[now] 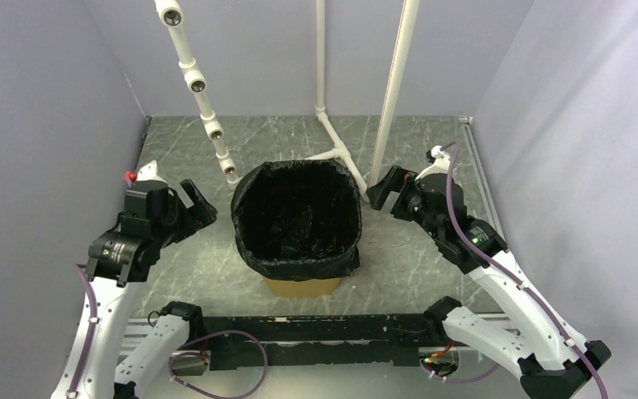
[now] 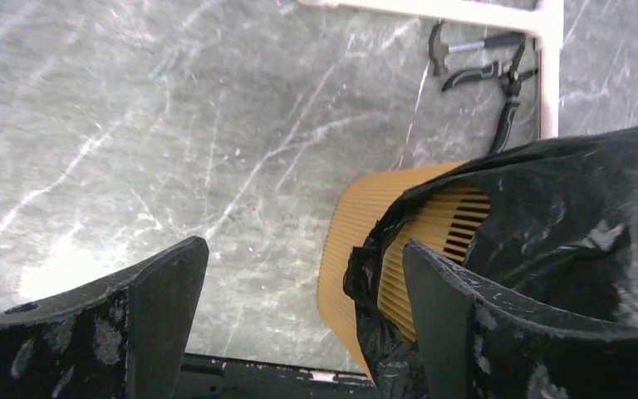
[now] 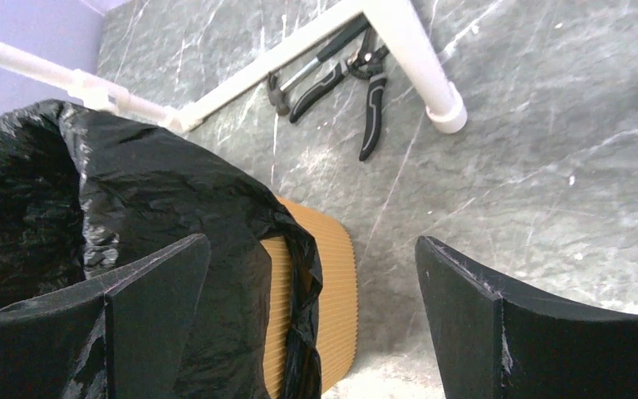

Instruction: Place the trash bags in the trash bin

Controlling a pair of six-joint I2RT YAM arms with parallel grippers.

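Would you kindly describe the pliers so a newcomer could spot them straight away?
Start at the white pipe frame behind the trash bin. On the table beside its foot lie two tools; the pliers are the black two-handled one, unlike the single-shafted hammer alongside.

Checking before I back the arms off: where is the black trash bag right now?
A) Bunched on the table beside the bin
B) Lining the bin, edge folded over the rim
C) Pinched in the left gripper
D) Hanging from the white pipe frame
B: the trash bag sits inside the trash bin with its edge draped over the rim, while the left gripper and right gripper are open and hold nothing.
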